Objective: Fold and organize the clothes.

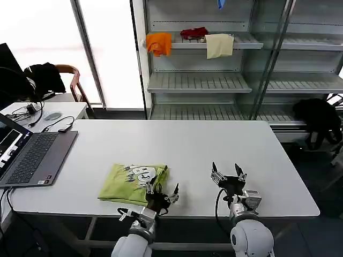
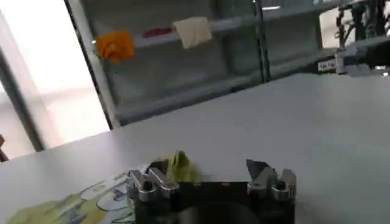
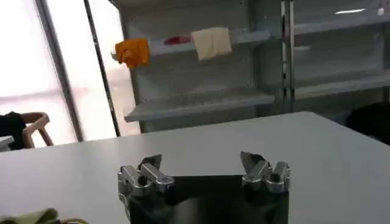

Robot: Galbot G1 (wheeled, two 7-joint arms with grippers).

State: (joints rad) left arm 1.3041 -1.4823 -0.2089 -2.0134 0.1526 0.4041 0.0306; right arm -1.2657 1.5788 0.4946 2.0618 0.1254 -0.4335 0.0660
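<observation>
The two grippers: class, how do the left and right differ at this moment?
The left gripper sits at the folded T-shirt's right edge; the right gripper hangs over bare table, away from it. One left finger overlaps fabric; the right touches nothing. Both are open and empty.

A wide white rectangular table (image 1: 214,144) is set before grey metal shelving (image 1: 203,83) at the far side. Bright daylight is admitted through tall windows (image 1: 107,53) far left, where a wooden chair (image 1: 75,80) is placed.
</observation>
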